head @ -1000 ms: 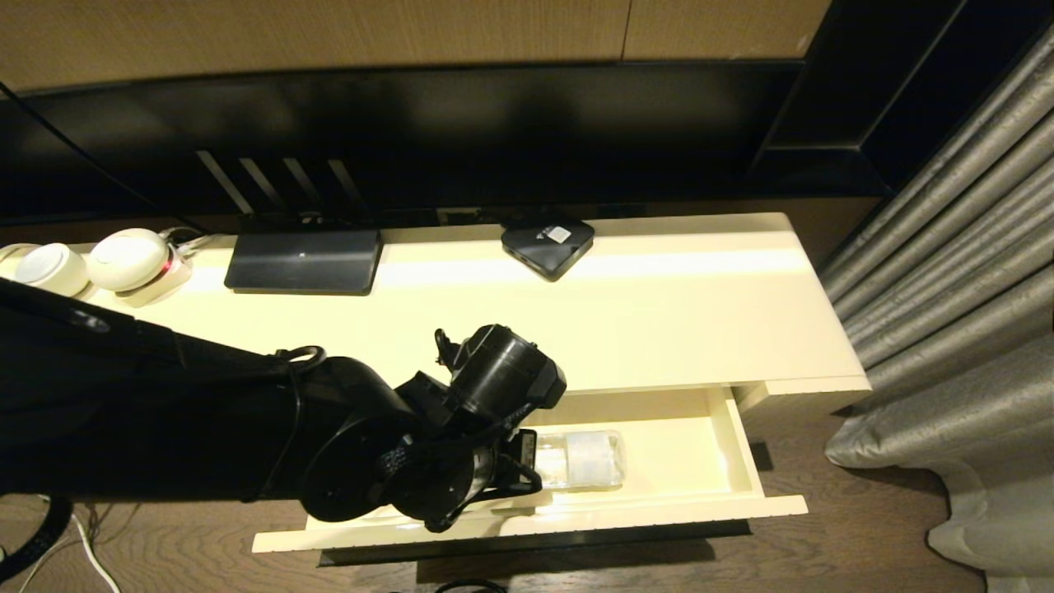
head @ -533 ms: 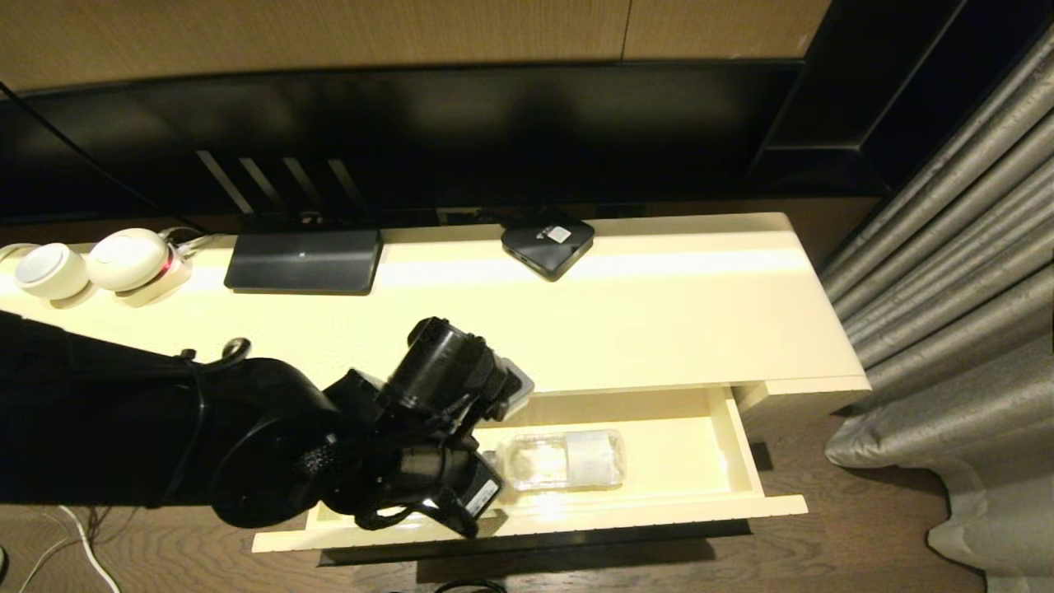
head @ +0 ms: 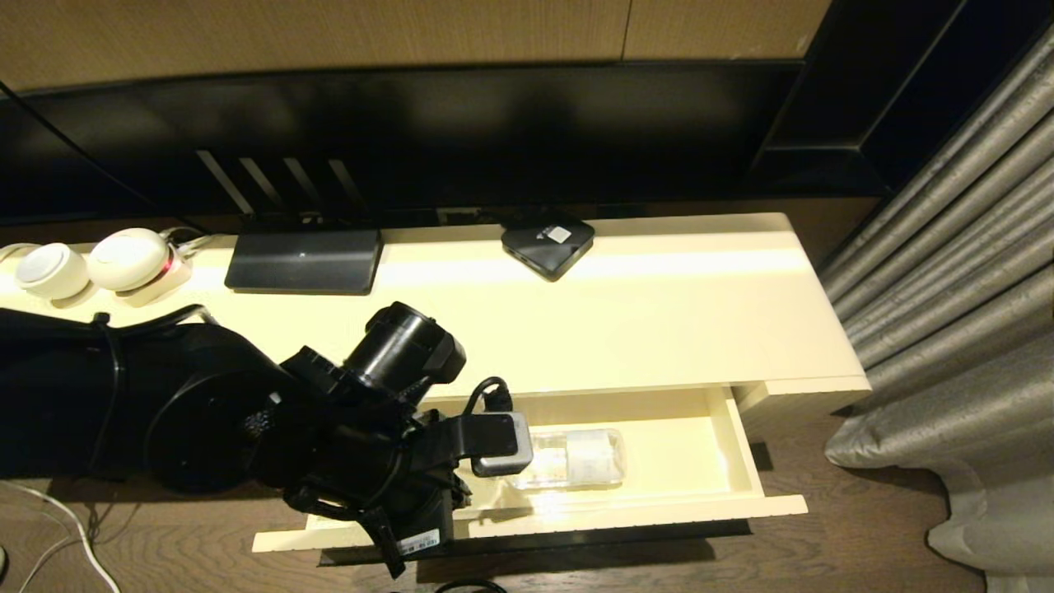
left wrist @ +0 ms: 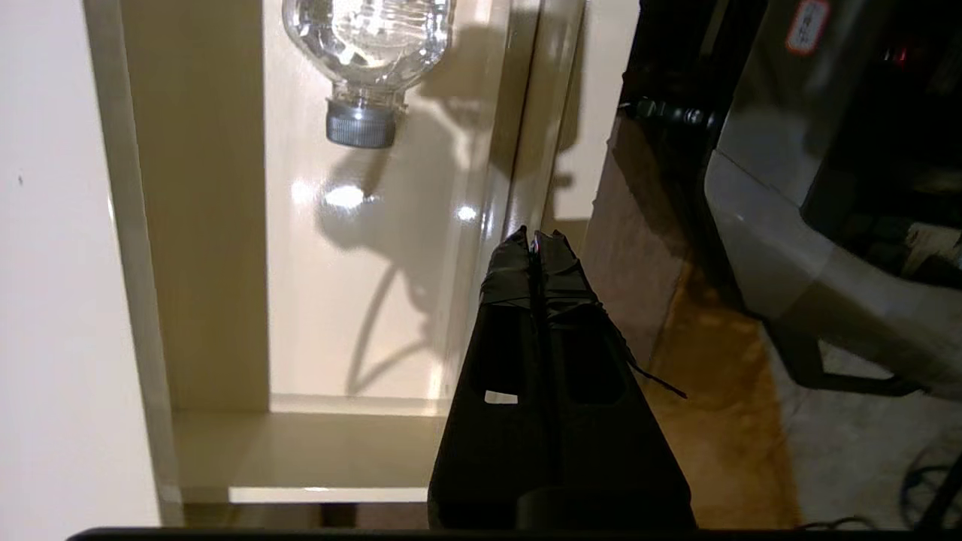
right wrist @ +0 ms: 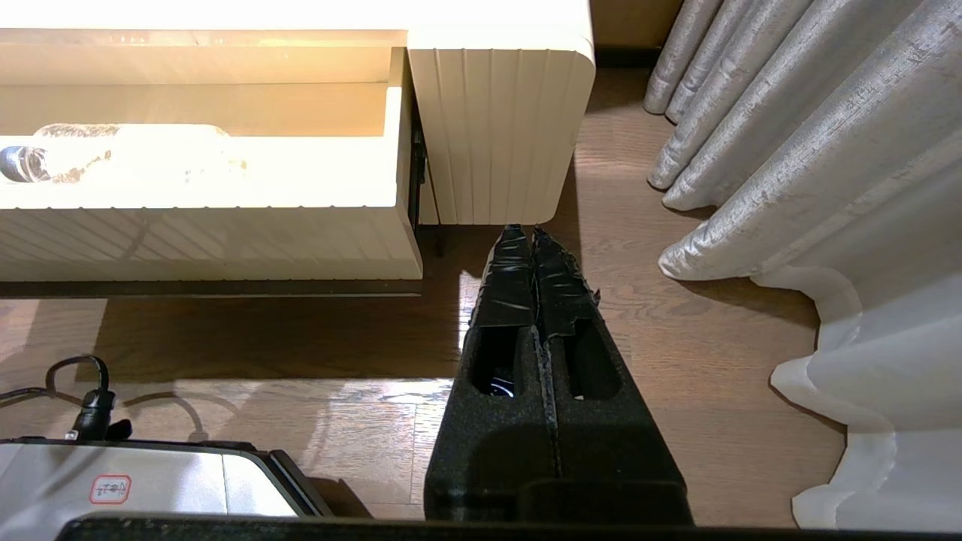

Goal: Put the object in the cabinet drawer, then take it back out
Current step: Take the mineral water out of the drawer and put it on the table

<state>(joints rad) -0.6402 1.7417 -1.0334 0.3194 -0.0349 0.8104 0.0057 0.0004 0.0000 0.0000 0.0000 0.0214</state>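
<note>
The object, a small clear bottle, lies on its side in the open cabinet drawer. Its dark grey cap points toward my left arm. My left gripper hangs over the drawer's front rim, to the left of the bottle and apart from it. Its taped fingertips are pressed together with nothing between them. The glossy drawer floor below it is bare. The right wrist view shows the bottle behind the ribbed drawer front. My right gripper is shut above the wooden floor, near the cabinet's end.
On the cabinet top stand a black square box, a flat black device and white round devices. Grey curtains hang to the right of the cabinet. My own base and a cable sit on the floor before the drawer.
My left arm has drawn back to the left, away from the bottle's cap, and the wrist has rolled. The bottle stays lying in the drawer.
</note>
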